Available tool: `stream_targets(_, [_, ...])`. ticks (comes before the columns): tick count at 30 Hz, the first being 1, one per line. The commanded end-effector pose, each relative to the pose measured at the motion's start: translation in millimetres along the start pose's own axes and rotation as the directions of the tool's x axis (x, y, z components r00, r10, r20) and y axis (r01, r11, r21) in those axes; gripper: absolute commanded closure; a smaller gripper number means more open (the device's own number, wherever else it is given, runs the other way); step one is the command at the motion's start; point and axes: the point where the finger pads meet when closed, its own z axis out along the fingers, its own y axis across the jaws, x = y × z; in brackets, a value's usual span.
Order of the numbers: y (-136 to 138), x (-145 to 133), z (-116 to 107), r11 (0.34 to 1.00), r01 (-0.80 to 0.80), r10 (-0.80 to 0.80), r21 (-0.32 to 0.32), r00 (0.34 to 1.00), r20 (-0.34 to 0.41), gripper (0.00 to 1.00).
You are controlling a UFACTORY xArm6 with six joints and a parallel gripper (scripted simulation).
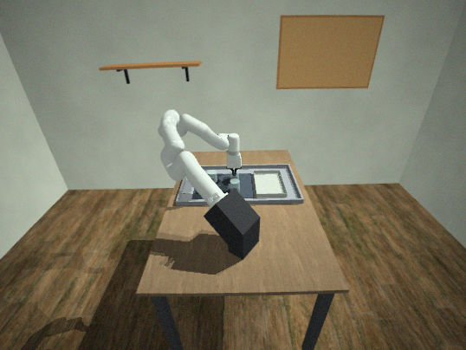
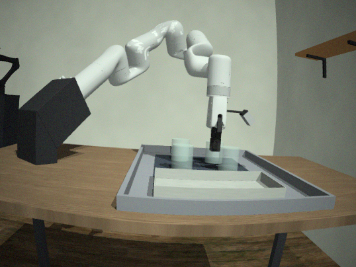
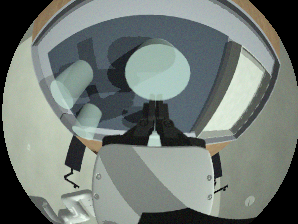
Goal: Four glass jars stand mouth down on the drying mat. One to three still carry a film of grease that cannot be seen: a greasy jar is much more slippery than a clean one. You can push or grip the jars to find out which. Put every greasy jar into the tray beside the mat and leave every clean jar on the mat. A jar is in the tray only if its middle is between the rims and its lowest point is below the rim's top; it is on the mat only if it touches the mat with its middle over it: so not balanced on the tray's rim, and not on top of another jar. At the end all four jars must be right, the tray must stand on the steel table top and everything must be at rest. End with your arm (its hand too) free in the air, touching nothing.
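Near the wrist frame's centre, the clenched, empty hand (image 1: pixel 234 174) (image 2: pixel 215 150) (image 3: pixel 155 101) is pointing at a jar (image 3: pixel 157 72); two others (image 3: pixel 72 82) (image 3: pixel 89 120) are standing left.

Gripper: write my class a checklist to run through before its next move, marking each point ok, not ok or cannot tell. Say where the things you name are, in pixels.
1. Gripper (image 1: pixel 234 174) (image 2: pixel 215 151) (image 3: pixel 155 101) shut, fingertips together, for pushing: ok.
2. Three jars standing on the drying mat (image 1: pixel 248 185) (image 2: pixel 159 159) (image 3: pixel 200 55): ok, as the wrist view shows them.
3. Fingertips free of the nearest jar (image 3: pixel 157 75): cannot tell; they overlap it in the wrist view, and contact is not clear.
4. Tray (image 1: pixel 257 196) (image 2: pixel 215 192) (image 3: pixel 224 95) beside the mat, ready to receive jars: ok, no jar in it.
5. Greasy jars identified: cannot tell; the film does not show.
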Motion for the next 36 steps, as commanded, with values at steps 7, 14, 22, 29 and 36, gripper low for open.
stream_targets(7, [0.4, 2.1, -1.9, 1.000, 0.001, -0.001, -0.002, 1.000, -0.002, 1.00])
stream_targets(14, [0.3, 3.0, -2.6, 1.000, 0.001, -0.001, -0.002, 1.000, -0.002, 1.00])
stream_targets(22, [0.3, 3.8, -3.3, 1.000, 0.001, -0.001, -0.002, 1.000, -0.002, 1.00])
stream_targets(29, [0.3, 4.8, -4.0, 1.000, 0.001, -0.001, -0.002, 1.000, -0.002, 1.00])
stream_targets(36, [0.3, 5.4, -4.6, 1.000, 0.001, -0.001, -0.002, 1.000, -0.002, 1.00])
